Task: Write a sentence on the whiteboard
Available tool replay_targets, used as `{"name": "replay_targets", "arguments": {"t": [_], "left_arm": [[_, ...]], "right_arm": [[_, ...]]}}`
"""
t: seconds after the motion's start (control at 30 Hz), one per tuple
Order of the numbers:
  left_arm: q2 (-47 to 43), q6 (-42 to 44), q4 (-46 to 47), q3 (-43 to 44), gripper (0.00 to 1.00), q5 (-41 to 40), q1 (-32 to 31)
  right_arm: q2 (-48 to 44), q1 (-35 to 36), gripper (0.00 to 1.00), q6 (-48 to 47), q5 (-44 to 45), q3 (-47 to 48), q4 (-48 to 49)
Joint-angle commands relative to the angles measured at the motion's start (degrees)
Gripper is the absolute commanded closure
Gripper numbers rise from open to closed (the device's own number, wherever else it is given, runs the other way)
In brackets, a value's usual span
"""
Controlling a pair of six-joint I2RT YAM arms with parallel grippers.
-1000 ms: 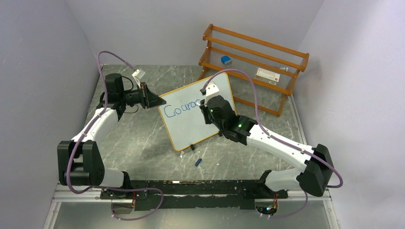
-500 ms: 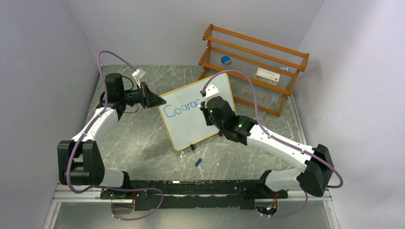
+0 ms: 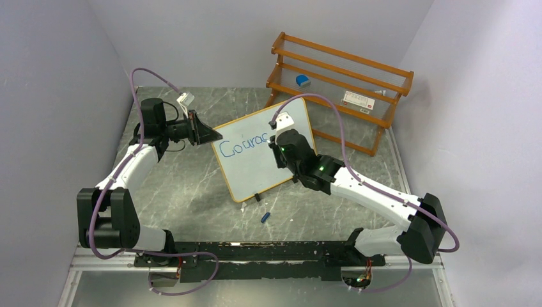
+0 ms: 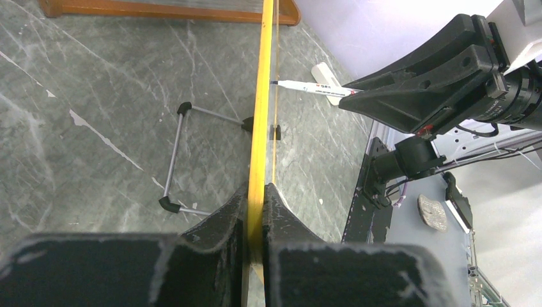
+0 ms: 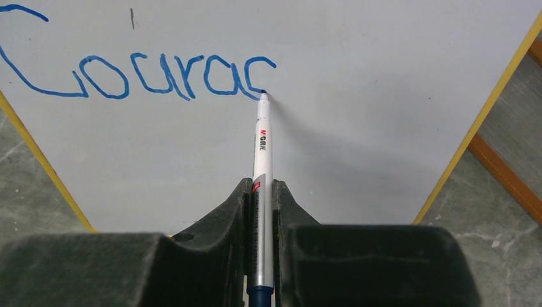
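The whiteboard [image 3: 255, 160] stands tilted on its black feet in the middle of the table, orange frame around it. My left gripper [image 4: 256, 192] is shut on the frame edge [image 4: 261, 128] at the board's left corner. My right gripper [image 5: 262, 188] is shut on a white marker [image 5: 261, 153], whose tip touches the board right after the last blue stroke. The sentence [image 5: 147, 73] reads "Courac" in blue along the upper part of the board [image 5: 358, 115]. From above, the right gripper [image 3: 281, 137] covers the spot where the writing ends.
An orange wooden rack [image 3: 339, 89] stands behind the board with a blue item [image 3: 302, 80] and a white box [image 3: 356, 100] on it. A blue marker cap [image 3: 264, 217] lies on the marble tabletop [image 3: 192, 192] near the front. The board's wire stand [image 4: 179, 160] sits behind it.
The right gripper has shifted slightly as the marker added another curved stroke after "Coura". The left arm and the board have stayed put.
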Motion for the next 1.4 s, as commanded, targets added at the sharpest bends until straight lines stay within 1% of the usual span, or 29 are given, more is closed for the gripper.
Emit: {"name": "replay_targets", "arguments": {"t": [0.0,0.57,1.37], "left_arm": [[1.4,2.4,-3.5,-0.1,0.95,-1.1,-1.7],[1.4,2.5,-3.6,-0.1,0.95,-1.2,-1.7],[1.3,2.3,-3.5,-0.1,0.95,-1.2,-1.7]], "right_arm": [[-0.6,-1.1,1.0,0.0,2.3,-0.4,-0.6],[-0.9,-1.5,1.0,-0.4,1.8,0.1,4.4],[-0.2,-1.7,1.0,-0.7,1.2,1.6,5.6]]}}
